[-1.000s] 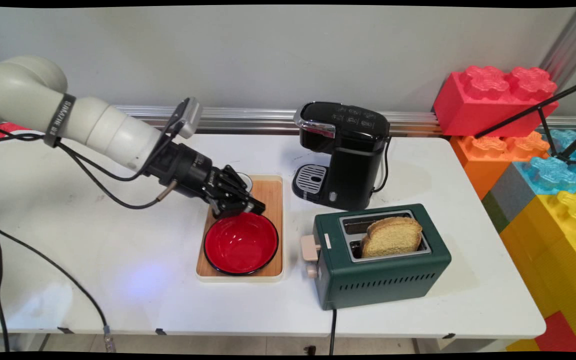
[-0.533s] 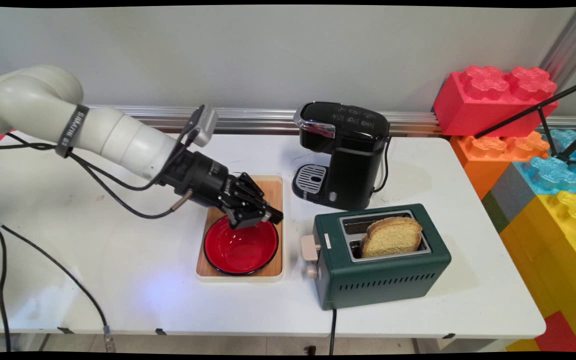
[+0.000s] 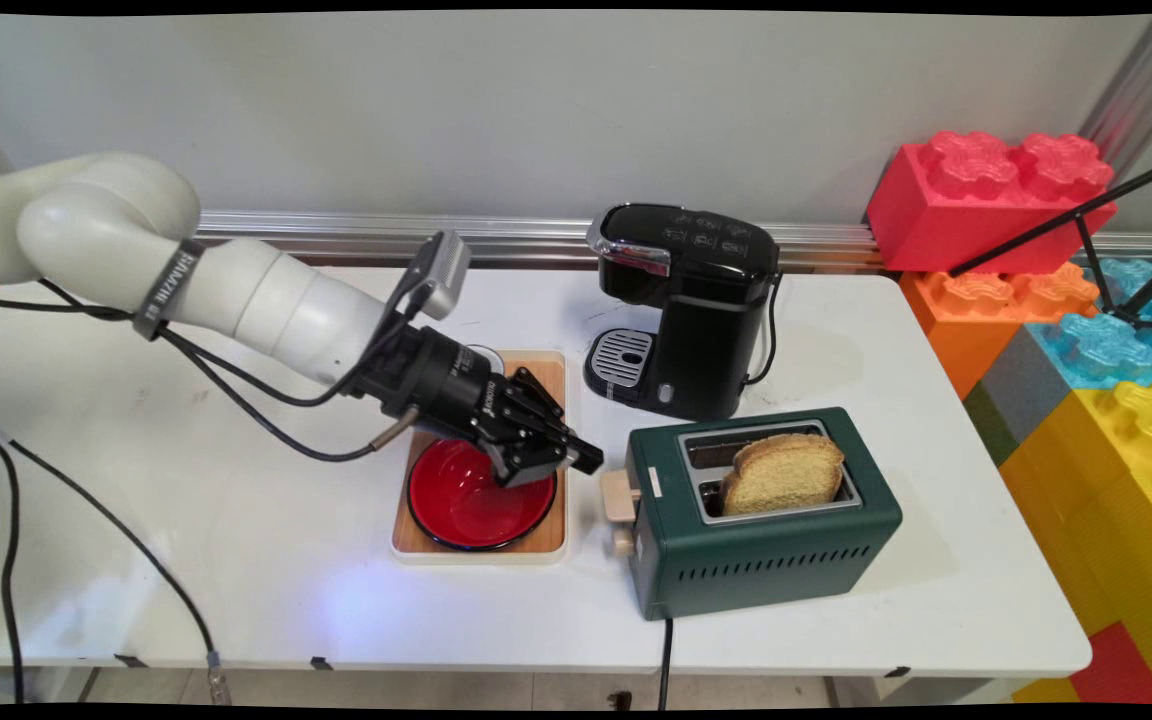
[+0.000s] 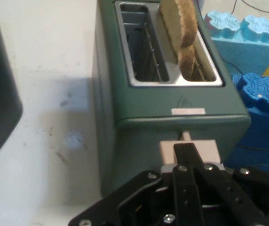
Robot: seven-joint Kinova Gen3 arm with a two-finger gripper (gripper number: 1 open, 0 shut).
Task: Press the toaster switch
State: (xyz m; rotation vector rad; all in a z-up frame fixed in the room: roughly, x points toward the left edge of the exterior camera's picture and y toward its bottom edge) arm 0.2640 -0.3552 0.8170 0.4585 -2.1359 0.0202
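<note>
Gripper (image 3: 581, 462) low over red bowl (image 3: 456, 505) on wooden tray (image 3: 550, 385), fingers together, holding nothing. Tip just beside cream lever (image 3: 620, 497) of green toaster (image 3: 766, 545), apparently not touching. Bread slice (image 3: 784, 472) upright in toaster's near slot. Black coffee machine (image 3: 696, 300) behind.

One toaster (image 3: 764, 520) with two slots, just beyond the jaws, holds one slice of bread (image 3: 784, 472) in its nearer slot. One coffee maker (image 3: 688, 308) stands behind it. One red bowl (image 3: 466, 500) sits on one wooden tray (image 3: 548, 395) beneath the jaws. One glass (image 3: 484, 356) shows behind them. All share one tabletop (image 3: 236, 520).
</note>
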